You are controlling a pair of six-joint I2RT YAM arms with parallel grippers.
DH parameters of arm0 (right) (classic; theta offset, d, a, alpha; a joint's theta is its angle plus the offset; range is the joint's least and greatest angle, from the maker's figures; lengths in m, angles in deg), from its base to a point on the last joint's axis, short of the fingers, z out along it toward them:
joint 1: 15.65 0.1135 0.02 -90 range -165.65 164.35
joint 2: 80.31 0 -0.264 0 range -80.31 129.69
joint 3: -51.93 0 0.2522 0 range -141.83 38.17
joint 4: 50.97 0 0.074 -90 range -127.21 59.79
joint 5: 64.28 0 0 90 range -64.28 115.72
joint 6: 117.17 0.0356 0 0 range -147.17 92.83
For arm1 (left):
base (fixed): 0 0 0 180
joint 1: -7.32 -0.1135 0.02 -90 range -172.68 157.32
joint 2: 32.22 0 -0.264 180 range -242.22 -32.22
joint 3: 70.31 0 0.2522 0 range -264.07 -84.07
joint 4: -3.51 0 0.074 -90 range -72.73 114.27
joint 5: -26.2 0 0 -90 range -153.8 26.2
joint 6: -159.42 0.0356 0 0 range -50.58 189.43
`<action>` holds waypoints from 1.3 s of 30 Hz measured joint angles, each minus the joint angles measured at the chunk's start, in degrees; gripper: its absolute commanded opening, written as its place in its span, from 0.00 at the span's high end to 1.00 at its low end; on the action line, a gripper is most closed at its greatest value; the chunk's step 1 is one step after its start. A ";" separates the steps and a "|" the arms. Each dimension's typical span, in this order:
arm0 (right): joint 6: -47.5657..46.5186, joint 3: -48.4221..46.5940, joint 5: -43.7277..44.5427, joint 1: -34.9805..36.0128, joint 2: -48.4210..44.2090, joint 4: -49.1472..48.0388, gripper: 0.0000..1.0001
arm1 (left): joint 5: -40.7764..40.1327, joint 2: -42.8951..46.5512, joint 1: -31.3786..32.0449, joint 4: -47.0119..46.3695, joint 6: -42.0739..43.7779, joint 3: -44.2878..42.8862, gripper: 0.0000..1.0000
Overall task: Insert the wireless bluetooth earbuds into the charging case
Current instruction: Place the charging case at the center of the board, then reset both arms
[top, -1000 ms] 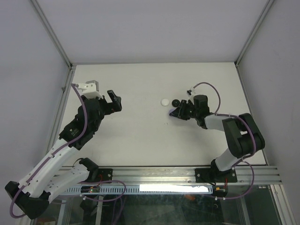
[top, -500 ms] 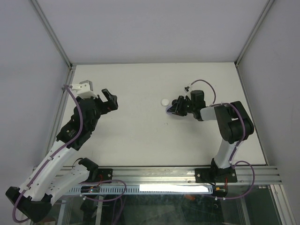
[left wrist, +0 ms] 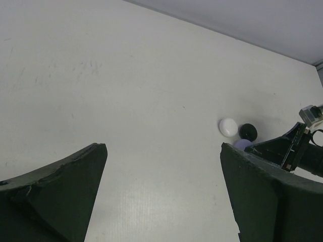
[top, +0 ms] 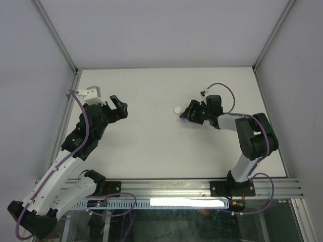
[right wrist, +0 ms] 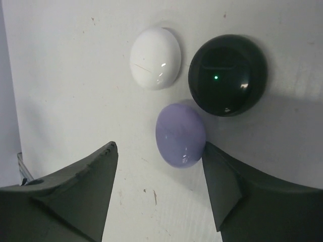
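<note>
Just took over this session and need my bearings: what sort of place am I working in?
Most likely a lab robot test cell, not a home or shop: a white table, plain grey panel walls on metal framing, and an aluminium rail along the near edge.

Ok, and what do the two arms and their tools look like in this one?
Both are black at the joints with white covers: the left arm shows long white links, the right arm a short white forearm. A purple cable loops along each. The left tool and right tool are black, with broad, wedge-shaped matte fingers.
</note>
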 measured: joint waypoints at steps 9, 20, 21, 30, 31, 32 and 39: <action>-3.65 4.02 7.89 0.00 -11.17 11.54 0.01 | 0.61 0.07 -0.37 0.07 -0.61 0.20 0.01; -7.17 -0.28 22.34 0.00 -31.15 34.21 0.00 | 1.01 5.86 -0.37 1.46 -0.61 1.01 0.01; -7.69 -0.24 23.54 0.00 -34.88 35.50 0.00 | 0.98 6.58 -0.37 1.64 -0.59 1.01 0.01; -13.55 -0.13 29.27 0.00 -65.11 38.77 0.01 | -0.11 14.84 -0.37 3.45 0.52 1.81 0.01; -14.16 -0.13 29.86 0.00 -67.84 38.80 0.01 | -0.22 15.54 -0.37 3.45 0.85 2.01 0.01; -14.73 -0.13 30.42 0.00 -70.12 38.77 0.01 | -0.33 16.13 -0.37 3.43 1.05 2.32 0.01; -17.07 1.01 33.42 0.00 -76.39 38.34 0.00 | -0.42 19.87 -0.37 2.97 2.75 6.43 0.01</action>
